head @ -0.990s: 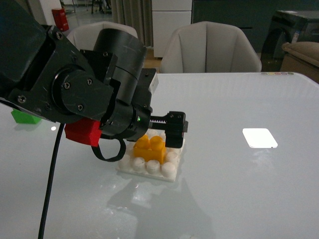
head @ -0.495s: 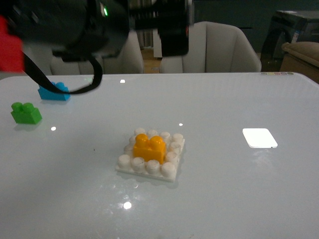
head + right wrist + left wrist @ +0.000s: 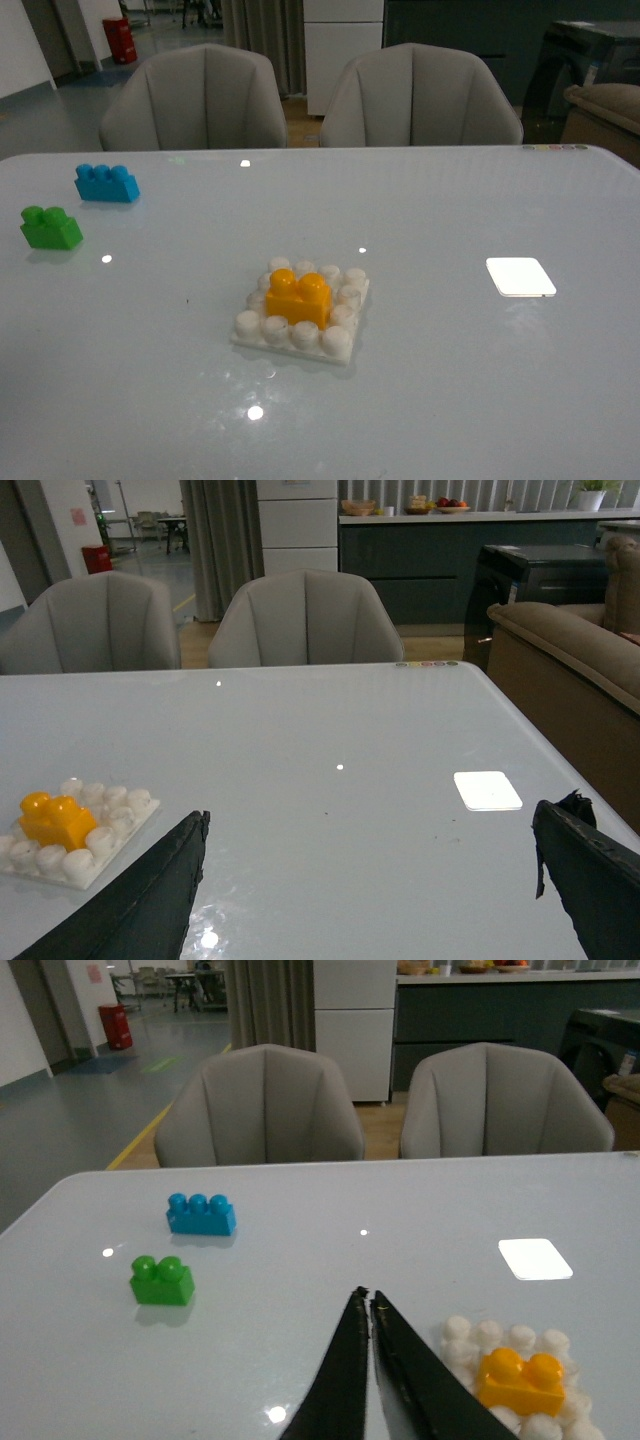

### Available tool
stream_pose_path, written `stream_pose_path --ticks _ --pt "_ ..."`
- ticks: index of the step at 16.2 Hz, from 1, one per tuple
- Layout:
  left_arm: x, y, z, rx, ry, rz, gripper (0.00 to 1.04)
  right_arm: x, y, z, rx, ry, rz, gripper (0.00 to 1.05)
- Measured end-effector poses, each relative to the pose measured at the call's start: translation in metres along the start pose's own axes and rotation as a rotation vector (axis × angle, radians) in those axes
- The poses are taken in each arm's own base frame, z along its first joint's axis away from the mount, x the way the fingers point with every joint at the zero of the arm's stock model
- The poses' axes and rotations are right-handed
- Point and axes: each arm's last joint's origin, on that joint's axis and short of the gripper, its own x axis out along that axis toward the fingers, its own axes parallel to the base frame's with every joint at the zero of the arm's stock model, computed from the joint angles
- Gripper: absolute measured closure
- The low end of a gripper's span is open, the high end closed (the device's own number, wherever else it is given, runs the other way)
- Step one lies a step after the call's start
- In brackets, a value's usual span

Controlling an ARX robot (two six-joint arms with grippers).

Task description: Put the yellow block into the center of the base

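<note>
Green brick (image 3: 50,228) and blue brick (image 3: 106,184) sat at the table's far left, untouched. At centre, the yellow block (image 3: 298,296) stood on the base (image 3: 340,346), ringed by white studs, apparently seated. Your left gripper (image 3: 368,1310) was pinched closed on nothing, raised near the base; your right gripper (image 3: 370,865) was spread wide and empty. Before you sign off, confirm the block sat flush and level; if not, press straight down without tilting.
</note>
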Motion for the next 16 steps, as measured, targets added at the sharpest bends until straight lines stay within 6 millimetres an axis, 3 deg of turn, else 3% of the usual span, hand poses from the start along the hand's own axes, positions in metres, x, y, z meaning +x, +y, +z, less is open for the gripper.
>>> stream_pose_path --ticks 1,8,11,16 --pt "-0.008 0.007 -0.004 -0.001 -0.012 0.008 1.03 0.0 0.0 0.0 0.0 0.0 0.0 0.06" --pt "-0.044 0.031 -0.028 -0.002 -0.016 0.01 1.03 0.0 0.0 0.0 0.0 0.0 0.0 0.06" --pt "-0.052 0.042 -0.033 -0.002 -0.009 0.008 1.03 0.0 0.0 0.0 0.0 0.0 0.0 0.06" --pt "-0.057 0.043 -0.035 -0.002 -0.016 0.009 1.03 0.0 0.0 0.0 0.0 0.0 0.001 0.06"
